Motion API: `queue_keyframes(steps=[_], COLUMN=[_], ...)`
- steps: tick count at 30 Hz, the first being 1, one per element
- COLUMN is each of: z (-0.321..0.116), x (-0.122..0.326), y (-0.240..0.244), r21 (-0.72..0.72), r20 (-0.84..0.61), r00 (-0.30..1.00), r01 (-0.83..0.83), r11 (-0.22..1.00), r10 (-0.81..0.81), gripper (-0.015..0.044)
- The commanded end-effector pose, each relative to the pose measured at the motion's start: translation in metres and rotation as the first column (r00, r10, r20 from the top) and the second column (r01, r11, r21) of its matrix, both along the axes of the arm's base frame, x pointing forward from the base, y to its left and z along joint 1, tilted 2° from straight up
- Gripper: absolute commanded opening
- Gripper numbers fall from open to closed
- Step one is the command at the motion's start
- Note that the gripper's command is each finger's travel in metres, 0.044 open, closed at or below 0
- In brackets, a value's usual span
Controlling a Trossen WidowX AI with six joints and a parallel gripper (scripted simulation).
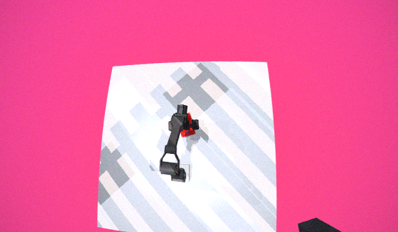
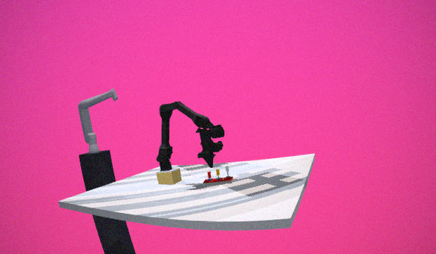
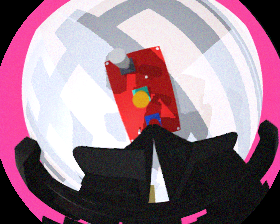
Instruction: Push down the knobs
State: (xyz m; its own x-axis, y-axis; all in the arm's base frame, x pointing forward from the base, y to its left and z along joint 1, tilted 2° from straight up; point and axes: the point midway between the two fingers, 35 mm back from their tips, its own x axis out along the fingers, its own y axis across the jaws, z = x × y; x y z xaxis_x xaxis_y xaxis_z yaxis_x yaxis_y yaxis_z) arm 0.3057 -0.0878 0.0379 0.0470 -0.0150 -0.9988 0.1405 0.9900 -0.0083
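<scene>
The red circuit board (image 1: 192, 132) (image 2: 215, 181) (image 3: 172, 110) stands on the table. Three knobs stand on it: a red knob (image 2: 209, 174) at the end nearer the arm's base, a yellow knob (image 2: 218, 172) (image 3: 140, 99) in the middle, and a grey knob (image 2: 227, 171) (image 3: 118, 57) at the far end. A blue potentiometer (image 3: 152, 118) shows under the red knob, a teal one (image 3: 141, 91) beside the yellow knob. My gripper (image 2: 211, 166) (image 3: 152, 128) is shut and empty, its tips above the red knob. In the wrist view the fingertips hide most of the red knob.
The arm's tan base block (image 2: 168, 176) stands on the table (image 2: 260, 212). A grey arm (image 2: 85, 121) on a black pillar (image 2: 98, 169) stands beyond the table's edge. Patterned light and shadows cross the table top.
</scene>
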Motion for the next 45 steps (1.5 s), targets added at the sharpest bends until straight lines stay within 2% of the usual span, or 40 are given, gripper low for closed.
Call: queue_keyframes(steps=[1, 10, 20, 33, 45], z=[0.001, 0.005, 0.009, 0.014, 0.019], x=[0.001, 0.005, 0.010, 0.015, 0.020], y=[0.001, 0.001, 0.002, 0.003, 0.003], r21=[0.010, 0.021, 0.030, 0.032, 0.029], r20=[-0.003, -0.010, -0.019, -0.032, -0.041], r00=[0.993, 0.909, 0.712, 0.333, -0.078], r01=[0.117, 0.417, 0.702, 0.943, 0.996], r11=[0.993, 0.909, 0.711, 0.332, -0.079], r10=[-0.117, -0.417, -0.702, -0.942, -0.996], gripper=[0.0000, 0.0000, 0.0000, 0.0000, 0.0000])
